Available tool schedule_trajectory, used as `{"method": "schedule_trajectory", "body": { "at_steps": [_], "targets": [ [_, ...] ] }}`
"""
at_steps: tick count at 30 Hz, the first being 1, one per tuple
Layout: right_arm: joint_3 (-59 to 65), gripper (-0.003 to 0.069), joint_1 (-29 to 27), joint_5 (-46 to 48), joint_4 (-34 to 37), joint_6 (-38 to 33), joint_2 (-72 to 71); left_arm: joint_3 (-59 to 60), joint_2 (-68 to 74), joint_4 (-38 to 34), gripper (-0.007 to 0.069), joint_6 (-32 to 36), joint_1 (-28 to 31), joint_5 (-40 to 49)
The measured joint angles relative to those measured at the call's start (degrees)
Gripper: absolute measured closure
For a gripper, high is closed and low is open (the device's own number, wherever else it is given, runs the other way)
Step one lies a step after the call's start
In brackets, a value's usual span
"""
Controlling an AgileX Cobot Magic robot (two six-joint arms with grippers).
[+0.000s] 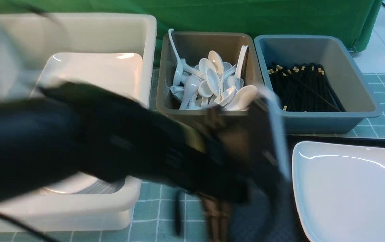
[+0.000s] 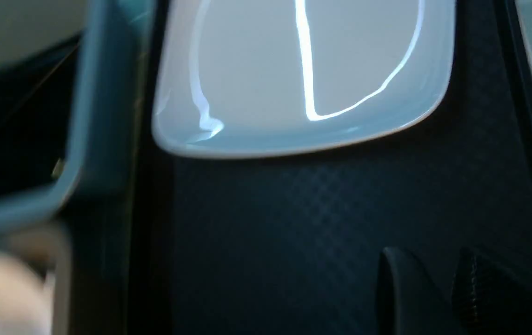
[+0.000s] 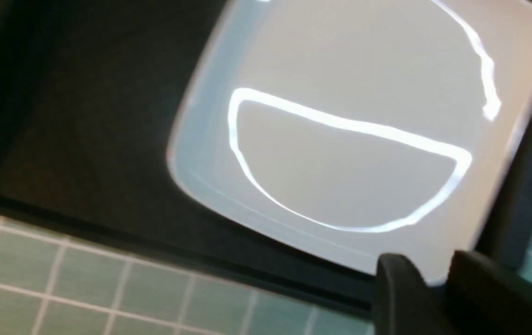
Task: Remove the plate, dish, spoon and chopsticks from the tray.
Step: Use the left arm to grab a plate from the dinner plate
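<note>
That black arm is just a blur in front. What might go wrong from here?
The blurred left arm is close beside the grey bin of white spoons and might clip it. The glossy white square plate lies flat on the black tray, so a grasp could slip off its low rim.

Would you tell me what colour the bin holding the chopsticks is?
Blue-grey bin, clearest in the front view.
</note>
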Motion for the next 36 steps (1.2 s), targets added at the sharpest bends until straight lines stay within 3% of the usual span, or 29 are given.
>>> {"method": "schedule_trajectory", "body": {
  "at_steps": [4,8,11,14,24,36],
  "targets": [
    [0.00,0.0480,0.00,3.35,-1.57,2.80,-6.35,-5.01,12.63,4.43,0.0396,7.62,-3.90,-2.66],
    [0.00,0.0480,0.00,3.35,-1.73,3.39,-10.82,-9.16,19.71,5.74,0.0289,9.09,-4.41,-4.39],
    [0.00,0.0480,0.00,3.35,-1.78,3.88,-13.01,-10.53,22.37,4.98,0.0233,10.25,-4.41,-7.64],
    [0.00,0.0480,0.00,3.35,-1.78,3.87,-13.96,-10.70,23.49,1.45,0.0200,16.31,-4.41,-9.06],
    [0.00,0.0472,0.00,3.35,-1.78,3.58,-14.01,-10.70,25.06,-19.06,0.0197,42.76,-4.41,-7.08],
    [0.00,0.0463,0.00,3.35,-1.73,3.51,-14.01,-10.72,28.66,-20.63,0.0261,48.20,-4.48,-11.59]
  ]
}}
